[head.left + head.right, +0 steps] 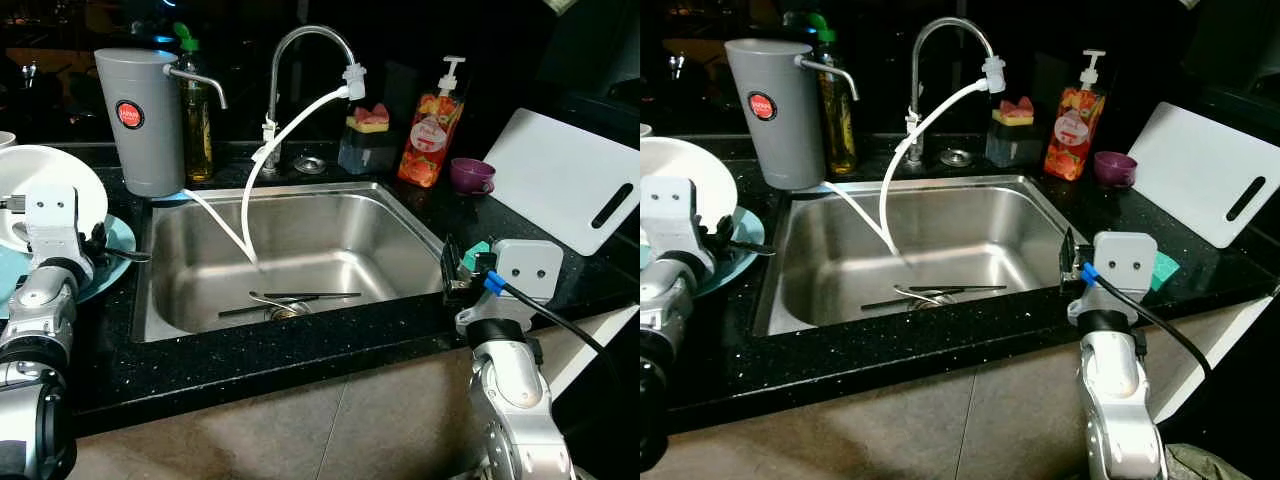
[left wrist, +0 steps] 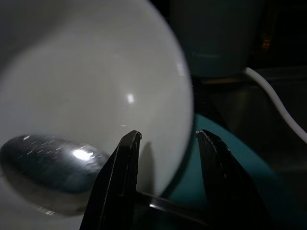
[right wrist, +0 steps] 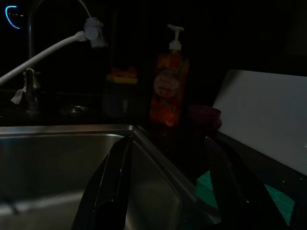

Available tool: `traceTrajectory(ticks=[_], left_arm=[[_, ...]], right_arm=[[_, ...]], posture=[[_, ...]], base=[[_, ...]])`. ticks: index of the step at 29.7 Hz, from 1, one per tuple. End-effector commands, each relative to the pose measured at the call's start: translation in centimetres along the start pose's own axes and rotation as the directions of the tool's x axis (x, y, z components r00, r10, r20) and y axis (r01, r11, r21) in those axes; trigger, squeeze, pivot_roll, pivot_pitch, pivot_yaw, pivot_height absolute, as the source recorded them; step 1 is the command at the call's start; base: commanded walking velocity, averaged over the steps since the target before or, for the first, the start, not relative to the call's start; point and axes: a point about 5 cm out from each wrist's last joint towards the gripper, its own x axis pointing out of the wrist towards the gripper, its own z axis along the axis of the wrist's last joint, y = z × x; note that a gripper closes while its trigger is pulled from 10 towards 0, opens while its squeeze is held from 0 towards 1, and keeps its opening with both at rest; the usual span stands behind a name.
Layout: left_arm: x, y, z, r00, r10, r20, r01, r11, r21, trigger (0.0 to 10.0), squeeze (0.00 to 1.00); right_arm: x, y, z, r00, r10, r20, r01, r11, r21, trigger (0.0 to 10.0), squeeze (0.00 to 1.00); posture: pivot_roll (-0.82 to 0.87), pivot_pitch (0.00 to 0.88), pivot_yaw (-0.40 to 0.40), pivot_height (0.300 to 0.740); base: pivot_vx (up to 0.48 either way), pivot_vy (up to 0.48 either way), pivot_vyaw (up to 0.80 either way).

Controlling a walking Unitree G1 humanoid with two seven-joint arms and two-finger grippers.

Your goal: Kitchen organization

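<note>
You have the steel sink [image 1: 200,300] as your landmark, sunk into the black counter [image 1: 300,350]. Right of the sink, a white cutting board [image 1: 560,190] leans at the counter's back edge. Behind the sink's left corner stands a grey water filter [image 1: 140,120], its white hose [image 1: 245,215] running down into the basin from the faucet [image 1: 310,60] at the sink's back rim. Left of the sink, a white plate [image 1: 60,185] rests on a teal plate [image 1: 115,250]. Behind the sink's right corner you see a red soap bottle [image 1: 432,130], a sponge holder [image 1: 368,140] beside it, and a purple cup [image 1: 470,175] further right. In the sink bottom, by the drain, lie a spoon [image 1: 275,302] and chopsticks [image 1: 300,296]. Your left gripper [image 2: 165,143] sits left of the sink with fingers apart, straddling the white plate's rim just above a spoon handle [image 2: 172,211]. Your right gripper [image 3: 168,163] hovers at the sink's right rim, fingers apart, holding nothing, beside a green sponge [image 1: 1165,268].
</note>
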Motion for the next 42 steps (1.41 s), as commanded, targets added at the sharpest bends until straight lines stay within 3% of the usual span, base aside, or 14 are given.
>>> traceTrajectory(ticks=[1,5,28,42], left_arm=[[-0.2,-0.3,-0.9,0.999,-0.019,-0.037,0.02,1.0,0.013,10.0,0.0],[-0.1,-0.4,-0.5,0.999,-0.033,-0.029,0.033,0.999,0.015,10.0,0.0],[-1.0,-0.4,-3.1,0.991,-0.046,-0.124,0.055,0.996,0.069,10.0,0.0],[-1.7,-0.4,-4.1,0.989,-0.08,-0.121,0.087,0.995,0.056,10.0,0.0]], right_arm=[[0.0,-0.2,0.4,1.0,-0.014,0.009,0.014,1.0,-0.006,10.0,0.0],[0.1,-0.1,0.3,1.0,-0.008,0.008,0.008,1.0,-0.003,10.0,0.0],[0.1,-0.2,0.4,1.0,-0.015,0.013,0.015,1.0,-0.002,10.0,0.0],[0.2,0.0,0.3,1.0,-0.014,0.011,0.014,1.0,0.007,10.0,0.0]], posture=[[0.02,0.08,-0.092,0.74],[0.03,0.08,-0.093,0.74],[0.02,0.083,-0.087,0.74],[0.03,0.077,-0.084,0.74]], base=[[0.0,0.0,0.0],[0.0,0.0,0.0],[0.0,0.0,0.0],[0.0,0.0,0.0]])
